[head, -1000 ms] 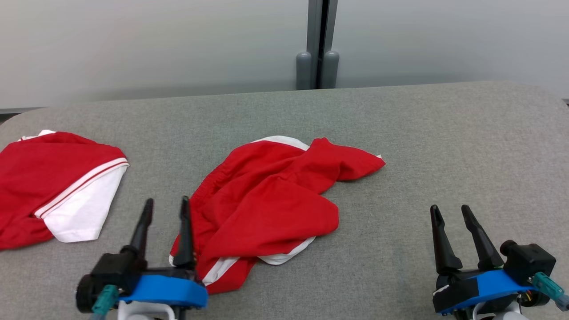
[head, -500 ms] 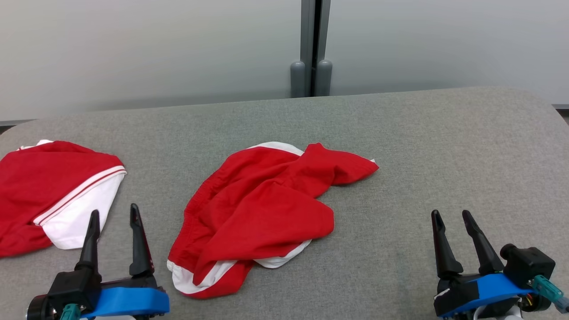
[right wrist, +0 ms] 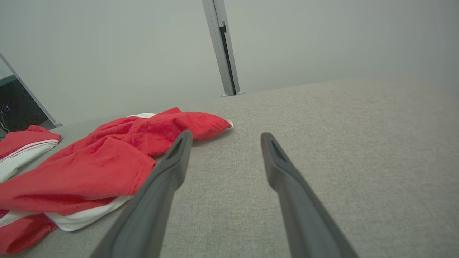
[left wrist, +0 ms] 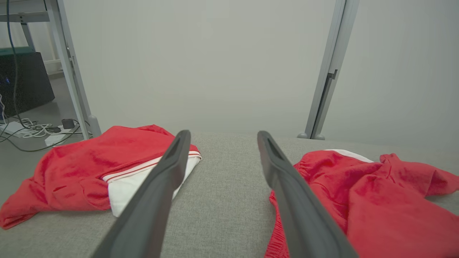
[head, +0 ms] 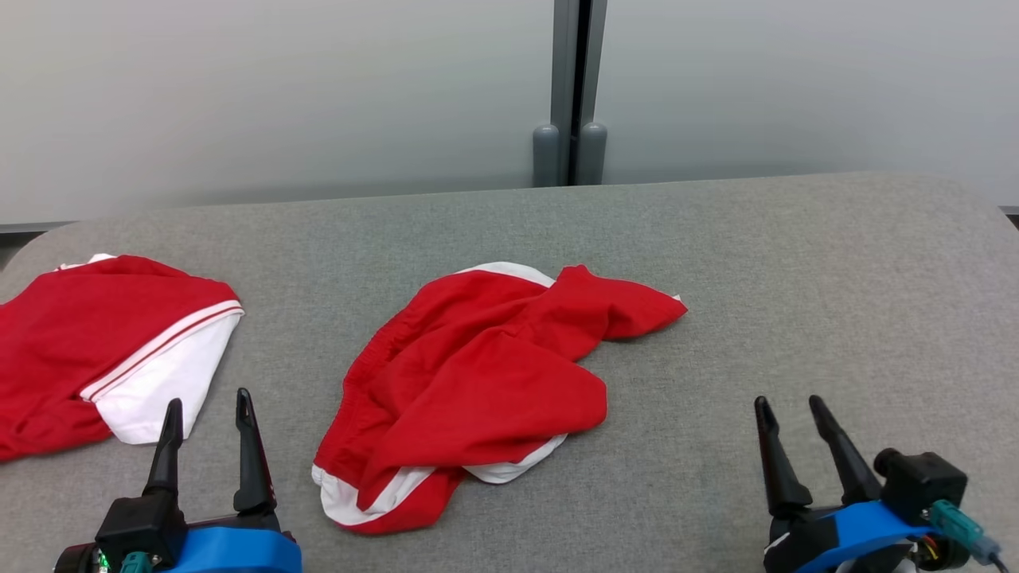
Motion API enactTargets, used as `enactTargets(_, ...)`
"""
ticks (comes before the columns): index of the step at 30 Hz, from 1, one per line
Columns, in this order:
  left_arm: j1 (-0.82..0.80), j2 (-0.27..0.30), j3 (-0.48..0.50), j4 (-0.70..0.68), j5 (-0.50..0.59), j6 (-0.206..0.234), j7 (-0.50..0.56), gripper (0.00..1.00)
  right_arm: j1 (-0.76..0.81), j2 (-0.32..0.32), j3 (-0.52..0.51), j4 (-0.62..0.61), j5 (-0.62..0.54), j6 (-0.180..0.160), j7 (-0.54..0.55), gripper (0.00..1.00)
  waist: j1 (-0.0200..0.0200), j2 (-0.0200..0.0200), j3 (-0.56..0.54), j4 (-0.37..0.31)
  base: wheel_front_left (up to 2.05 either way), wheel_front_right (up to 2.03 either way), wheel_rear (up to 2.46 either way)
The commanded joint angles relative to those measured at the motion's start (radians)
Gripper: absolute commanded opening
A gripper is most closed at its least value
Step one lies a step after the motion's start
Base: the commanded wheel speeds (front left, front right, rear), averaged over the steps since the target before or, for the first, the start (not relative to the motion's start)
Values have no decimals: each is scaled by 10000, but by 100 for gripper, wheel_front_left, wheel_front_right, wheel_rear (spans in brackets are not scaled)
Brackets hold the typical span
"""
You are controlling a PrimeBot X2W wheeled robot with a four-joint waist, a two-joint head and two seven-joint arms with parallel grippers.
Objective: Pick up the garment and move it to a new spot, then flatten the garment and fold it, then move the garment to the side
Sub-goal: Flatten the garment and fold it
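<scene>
A crumpled red garment (head: pixel 486 382) with white trim lies in the middle of the grey padded table (head: pixel 796 270). My left gripper (head: pixel 208 402) hovers open at the lower left, a short way left of the garment's near corner and clear of it. My right gripper (head: pixel 788 402) stands open at the lower right, well to the right of the cloth. In the left wrist view the garment (left wrist: pixel 376 193) sits just right of the open left gripper (left wrist: pixel 222 134). From the right wrist the garment (right wrist: pixel 107 161) lies left of the open right gripper (right wrist: pixel 226 135). Neither gripper holds anything.
A second red and white garment (head: pixel 103 350) lies at the table's left edge, just beyond my left gripper; it also appears as the left pile (left wrist: pixel 89 168). A grey partition post (head: pixel 571 87) stands behind the table. Cables (left wrist: pixel 32 129) lie on the floor at far left.
My left gripper has drawn away leftward from the garment's near-left edge and now stands apart from it. The head view has shifted slightly. The garment lies as before.
</scene>
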Motion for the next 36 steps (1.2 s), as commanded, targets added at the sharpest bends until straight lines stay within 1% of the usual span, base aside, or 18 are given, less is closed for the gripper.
enactTargets(1,60,16,50,24,39,-26,-29,100,43,-15,29,29,-87,23,-4,100,0,-1,-1,10,0,0,0)
enactTargets(8,-84,-157,133,117,226,-270,-28,100,-254,-17,1712,817,-111,22,179,100,0,-1,-58,335,0,0,0)
enactTargets(14,-232,-251,92,117,347,-406,-29,100,-881,-20,2882,1903,50,17,194,100,0,-1,73,704,0,0,0)
enactTargets(16,-253,-263,78,108,375,-407,-29,100,-1032,-20,3016,2090,84,15,158,100,0,-1,103,768,0,0,0)
enactTargets(18,-280,-293,34,78,395,-401,-28,100,-1323,-20,3167,2618,-40,15,202,100,0,-1,163,893,0,0,0)
enactTargets(21,-339,-340,-11,61,435,-401,-29,100,-1772,-20,3312,3395,69,15,169,100,0,-1,269,1089,0,0,0)
enactTargets(24,-446,-362,-4,119,430,-496,-29,100,-2301,-20,3345,4199,-26,15,88,100,0,-1,418,1275,0,0,0)
enactTargets(30,-718,-419,-69,158,431,-504,-30,100,-3419,-20,3313,5608,76,15,-217,100,0,-1,770,1549,0,0,0)
enactTargets(36,-1022,-452,-251,197,394,-507,-30,100,-4471,-20,3483,6636,261,15,-444,100,0,-1,1127,1766,0,0,0)
